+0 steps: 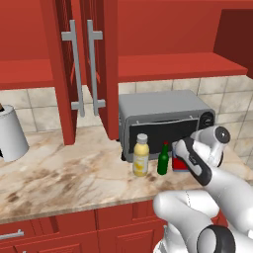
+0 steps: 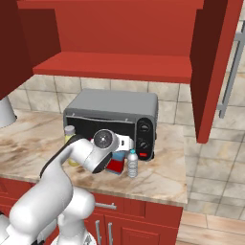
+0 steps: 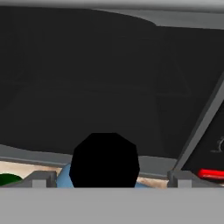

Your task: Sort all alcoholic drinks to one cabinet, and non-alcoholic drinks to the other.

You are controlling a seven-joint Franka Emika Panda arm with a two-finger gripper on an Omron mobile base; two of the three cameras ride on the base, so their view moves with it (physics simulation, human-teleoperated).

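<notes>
The squat red-and-blue bottle (image 1: 180,166) stands on the counter in front of the toaster oven. My gripper (image 3: 111,179) is open and hangs just above it, with the black cap (image 3: 105,159) between the spread fingertips (image 3: 40,179) and apart from both. The dark-green bottle (image 1: 163,159) and the pale-yellow juice bottle (image 1: 141,155) stand to its left. The small water bottle (image 2: 132,163) stands to its right. The two-handled cabinet (image 1: 83,64) has both doors swung open. The one-handled cabinet door (image 2: 213,67) is open too, over a bare red shelf (image 2: 115,67).
A grey toaster oven (image 1: 163,116) sits right behind the bottles, under the red shelf. A white paper towel roll stands at the far left of the marble counter (image 1: 64,173). Low red drawer units (image 1: 59,230) run below the counter edge.
</notes>
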